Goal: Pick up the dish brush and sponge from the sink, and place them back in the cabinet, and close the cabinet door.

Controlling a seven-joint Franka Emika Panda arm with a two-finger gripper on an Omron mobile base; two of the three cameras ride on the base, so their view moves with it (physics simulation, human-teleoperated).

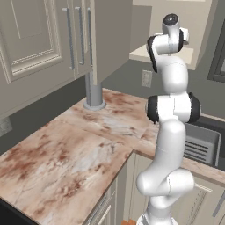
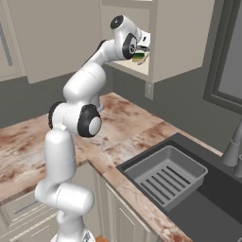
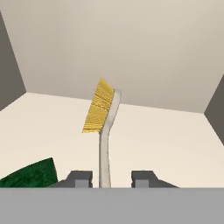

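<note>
The dish brush (image 3: 104, 127) lies on the pale shelf of the cabinet (image 3: 170, 140), with yellow bristles at its far end and its pale handle running back between my fingertips. My gripper (image 3: 111, 177) is open, with a gap on both sides of the handle. The green sponge (image 3: 33, 173) lies on the shelf just left of the fingers. From the right base view, my gripper (image 2: 143, 46) reaches into the cabinet (image 2: 177, 42) above the sponge (image 2: 138, 57). The cabinet door (image 1: 112, 39) stands swung open. The dark sink (image 2: 212, 208) is below to the right.
A grey ribbed drainer tray (image 2: 165, 177) sits in the sink's left part and a grey faucet (image 2: 231, 151) rises at the far right. A marbled counter (image 1: 66, 149) runs below the wall cabinets. A grey post (image 1: 93, 94) stands on it by the wall.
</note>
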